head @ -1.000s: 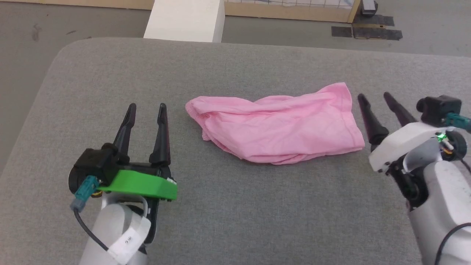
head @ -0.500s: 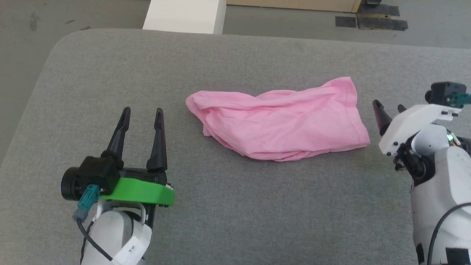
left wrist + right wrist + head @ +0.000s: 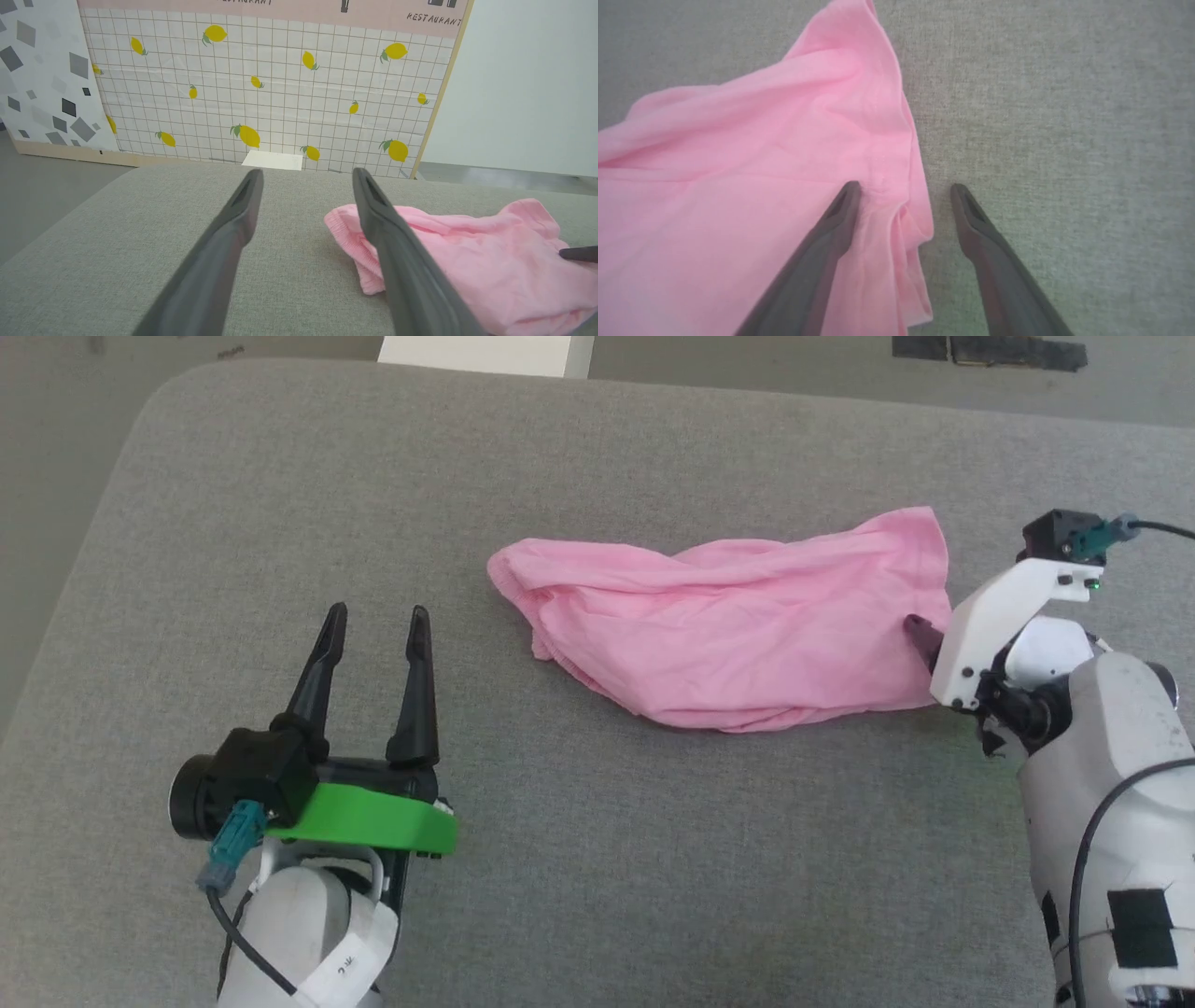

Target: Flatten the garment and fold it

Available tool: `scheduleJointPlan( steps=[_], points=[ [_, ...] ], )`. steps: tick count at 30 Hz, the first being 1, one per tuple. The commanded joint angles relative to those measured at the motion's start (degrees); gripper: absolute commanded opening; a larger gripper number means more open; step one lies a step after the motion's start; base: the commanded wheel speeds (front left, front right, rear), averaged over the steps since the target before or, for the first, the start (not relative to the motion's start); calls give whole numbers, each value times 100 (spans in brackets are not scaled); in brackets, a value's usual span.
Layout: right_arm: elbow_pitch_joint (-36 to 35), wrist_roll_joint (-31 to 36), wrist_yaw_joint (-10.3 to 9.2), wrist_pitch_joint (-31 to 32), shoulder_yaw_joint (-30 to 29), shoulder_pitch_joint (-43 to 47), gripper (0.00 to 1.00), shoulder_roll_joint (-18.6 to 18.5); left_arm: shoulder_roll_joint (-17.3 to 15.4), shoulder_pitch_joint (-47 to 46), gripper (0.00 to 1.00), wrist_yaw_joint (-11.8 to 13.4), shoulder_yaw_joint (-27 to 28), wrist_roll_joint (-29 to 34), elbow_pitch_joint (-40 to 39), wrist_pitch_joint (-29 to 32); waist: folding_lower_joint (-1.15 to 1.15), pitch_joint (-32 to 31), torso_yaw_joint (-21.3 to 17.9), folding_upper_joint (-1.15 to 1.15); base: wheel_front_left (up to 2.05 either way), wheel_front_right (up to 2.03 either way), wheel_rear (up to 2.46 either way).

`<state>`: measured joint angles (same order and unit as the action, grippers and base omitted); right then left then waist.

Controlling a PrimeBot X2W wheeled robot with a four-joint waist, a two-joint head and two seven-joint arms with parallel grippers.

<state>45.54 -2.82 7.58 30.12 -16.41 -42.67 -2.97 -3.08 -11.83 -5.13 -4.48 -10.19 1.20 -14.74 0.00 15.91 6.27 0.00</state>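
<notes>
Pink garment (image 3: 738,635) crumpled on your grey tabletop (image 3: 653,859).
Your right claw (image 3: 904,186) gapes wide astride its right edge; left claw (image 3: 377,611) wide, empty.

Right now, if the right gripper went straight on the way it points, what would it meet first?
Probably the edge of the garment: the open right gripper straddles it, one finger over cloth, the other over the grey surface. Height unclear.

bare grey pad (image 3: 597,859) around garment (image 3: 728,625), right end effector (image 3: 905,187) straddling edge
</notes>
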Motion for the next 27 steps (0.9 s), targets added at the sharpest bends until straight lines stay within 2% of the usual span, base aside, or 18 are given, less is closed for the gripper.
scheduleJointPlan(
  steps=[1,9,10,11,12,13,14,20,27],
  points=[
    [111,44,-9,80,-31,-116,100,9,20,-87,100,35,-9,-55,9,-26,0,54,36,0,0,0,0],
    [635,-161,-9,494,261,-330,100,9,20,-123,100,58,-35,-59,37,-26,0,115,67,0,0,0,0],
    [678,-224,-9,526,305,-338,84,9,20,-124,100,56,-37,-54,36,-26,0,115,69,0,0,0,0],
    [723,-299,-9,553,369,-345,48,9,20,-124,100,55,-37,-53,35,-26,0,116,71,0,0,0,0],
    [748,-350,-9,564,425,-346,38,9,20,-124,100,55,-37,-54,34,-26,0,117,73,0,0,0,0],
    [753,-410,-9,544,493,-350,9,9,20,-125,100,55,-38,-56,33,-26,0,119,74,0,0,0,0],
    [730,-434,-9,487,553,-349,0,9,20,-124,100,59,-40,-57,31,-26,0,121,73,0,0,0,0],
    [586,-546,-9,280,721,-289,0,9,20,-99,100,73,-26,-47,42,-26,0,89,41,0,0,0,0],
    [136,-443,-9,63,553,13,0,-92,20,9,100,65,40,-15,87,-26,0,-95,-70,0,0,0,0]
  ],
)
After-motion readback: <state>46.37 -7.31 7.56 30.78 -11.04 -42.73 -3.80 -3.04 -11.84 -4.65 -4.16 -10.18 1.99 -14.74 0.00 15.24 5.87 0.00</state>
